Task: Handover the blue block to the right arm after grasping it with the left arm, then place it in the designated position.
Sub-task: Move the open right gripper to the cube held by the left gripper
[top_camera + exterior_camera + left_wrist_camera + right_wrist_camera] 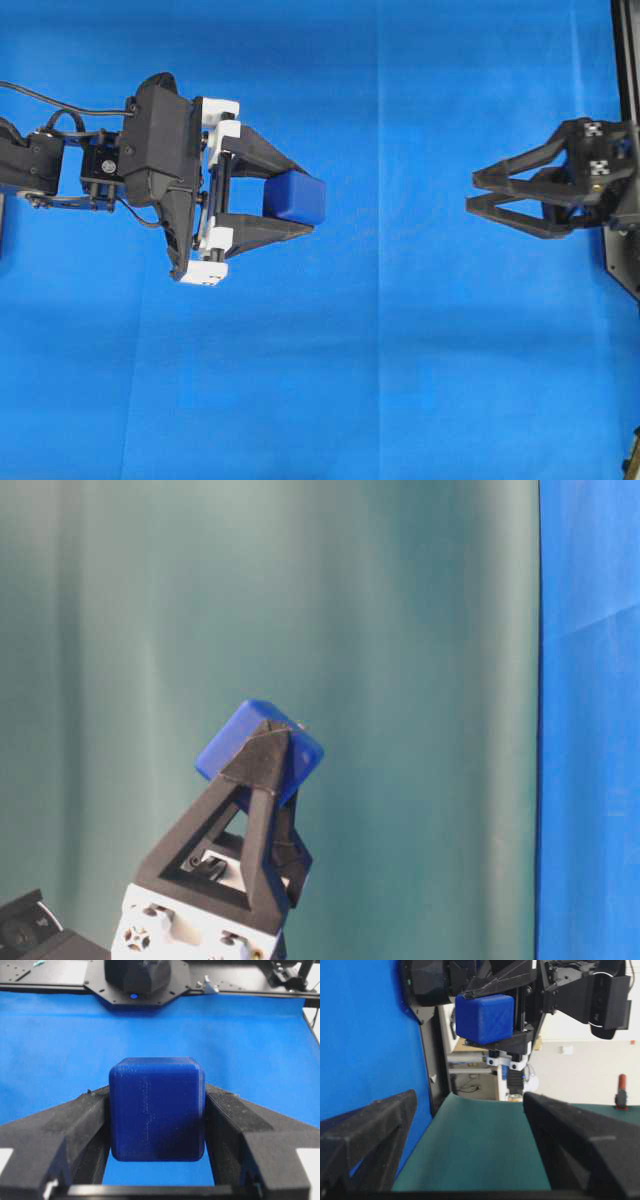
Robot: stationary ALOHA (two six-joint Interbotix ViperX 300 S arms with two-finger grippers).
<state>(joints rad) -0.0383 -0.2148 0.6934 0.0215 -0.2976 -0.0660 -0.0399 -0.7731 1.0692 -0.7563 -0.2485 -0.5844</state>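
Note:
The blue block [298,198] is a dark-blue cube with rounded edges, held off the cloth between the two black fingers of my left gripper [306,204], which is shut on it. In the left wrist view the block [156,1107] fills the gap, and both fingers [85,1125] press its sides. From table level the block [222,748] sits tilted at the fingertips. The right arm's gripper [471,192] stands open and empty, pointing left at the block with a wide gap of cloth between them. Its own camera sees the block [484,1017] ahead of its spread fingers [370,1135]. No mark for the designated position shows on the cloth [380,380].
A black frame [628,60] runs down the right edge of the bright-blue cloth. The right arm's black base plate [140,980] lies at the cloth's far side in the left wrist view. A green backdrop [300,600] hangs behind the scene.

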